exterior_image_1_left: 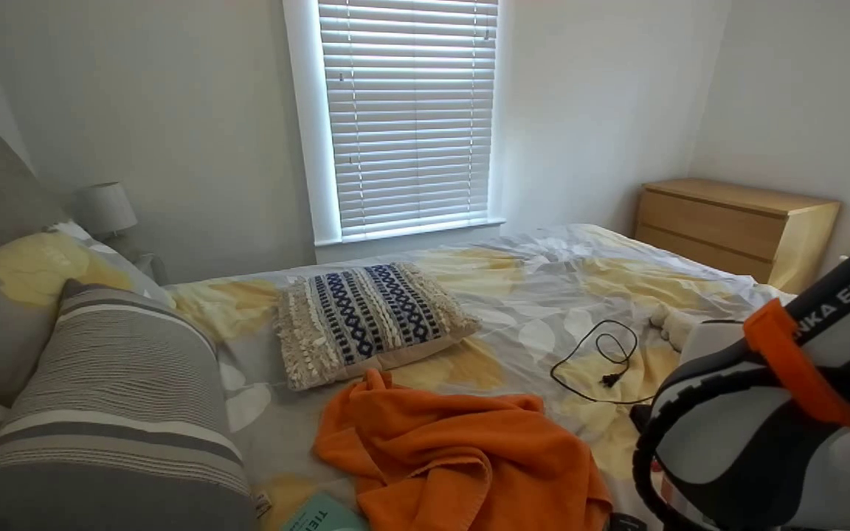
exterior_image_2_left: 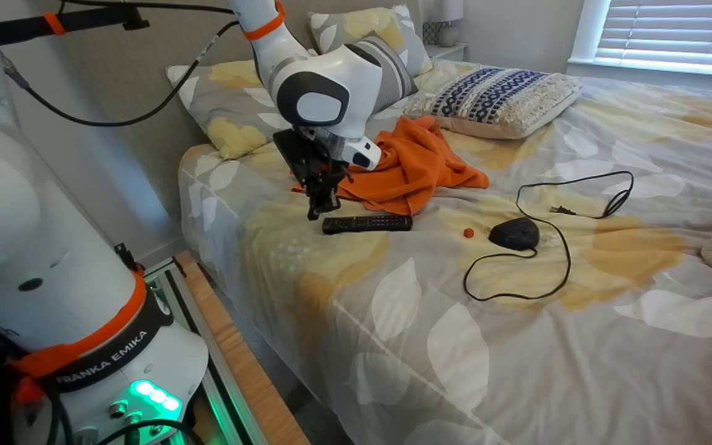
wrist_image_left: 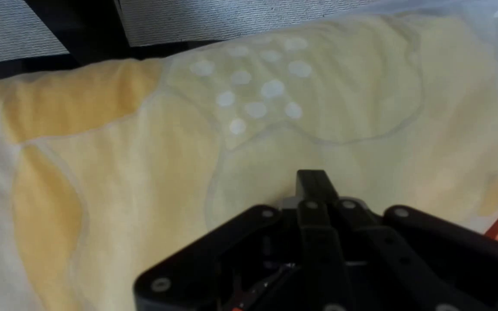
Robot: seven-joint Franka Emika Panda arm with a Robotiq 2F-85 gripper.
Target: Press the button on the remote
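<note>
bearing the remote (exterior_image_2_left: 367,224), floral bedding (exterior_image_2_left: 541,352) lies near what's probably a nightstand (exterior_image_2_left: 453,52).

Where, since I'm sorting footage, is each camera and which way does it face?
Wrist view: by the gripper, which shows shut, facing down on the bed.
An exterior view: beside the arm, partly shown, facing the blinds.
An exterior view: near the base, facing over the remote toward pillows; base, arm and gripper show.
Both exterior views share orange cloth and fringed pillow.

In exterior view: remote (exterior_image_2_left: 367,224) on bed (exterior_image_2_left: 535,371); cloth (exterior_image_2_left: 415,167) just behind; cushion (exterior_image_2_left: 498,102) beyond cloth; corded device (exterior_image_2_left: 514,234) right of remote.
</note>
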